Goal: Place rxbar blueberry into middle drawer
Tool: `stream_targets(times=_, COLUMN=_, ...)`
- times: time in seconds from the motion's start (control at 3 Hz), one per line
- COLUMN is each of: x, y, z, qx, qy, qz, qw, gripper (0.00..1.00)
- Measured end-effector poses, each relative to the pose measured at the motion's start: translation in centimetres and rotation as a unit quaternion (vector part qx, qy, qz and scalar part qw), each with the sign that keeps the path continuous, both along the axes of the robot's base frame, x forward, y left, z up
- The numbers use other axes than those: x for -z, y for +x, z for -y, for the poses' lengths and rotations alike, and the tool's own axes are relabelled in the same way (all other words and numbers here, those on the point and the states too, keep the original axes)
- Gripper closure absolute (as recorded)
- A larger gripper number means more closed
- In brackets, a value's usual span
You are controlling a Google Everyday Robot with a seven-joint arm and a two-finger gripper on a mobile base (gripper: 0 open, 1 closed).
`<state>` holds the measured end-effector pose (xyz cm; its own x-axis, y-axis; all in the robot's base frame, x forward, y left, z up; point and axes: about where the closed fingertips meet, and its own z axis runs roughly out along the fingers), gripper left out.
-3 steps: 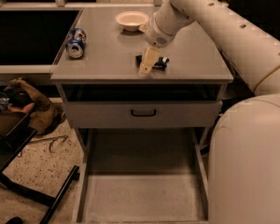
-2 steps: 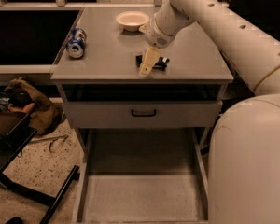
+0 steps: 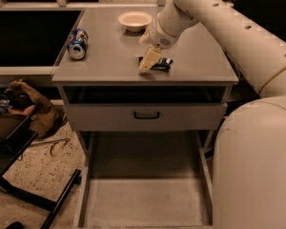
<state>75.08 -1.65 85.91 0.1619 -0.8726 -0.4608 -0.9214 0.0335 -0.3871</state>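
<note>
The rxbar blueberry, a small dark blue bar, lies flat on the grey cabinet top, right of centre near the front edge. My gripper is lowered onto the bar's left end and touches or covers it. The arm reaches in from the upper right. The middle drawer is pulled out low in front of the cabinet. It is a wide, shallow grey tray with a bare floor.
A blue soda can lies on its side at the top's left edge. A white bowl stands at the back. A closed grey drawer front with a black handle sits under the top. Bags and a black stand leg are on the floor at left.
</note>
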Motion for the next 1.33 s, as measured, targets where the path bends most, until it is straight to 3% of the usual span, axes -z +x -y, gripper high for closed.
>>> stream_targets(times=0.67, x=0.01, y=0.0, z=0.0, qx=0.0, qy=0.0, qz=0.0, qw=1.0, gripper=0.83)
stream_targets(times=1.0, x=0.01, y=0.0, z=-0.01, qx=0.0, qy=0.0, qz=0.0, qw=1.0, gripper=1.0)
stream_targets(times=1.33, x=0.01, y=0.0, z=-0.01, qx=0.0, qy=0.0, qz=0.0, qw=1.0, gripper=0.81)
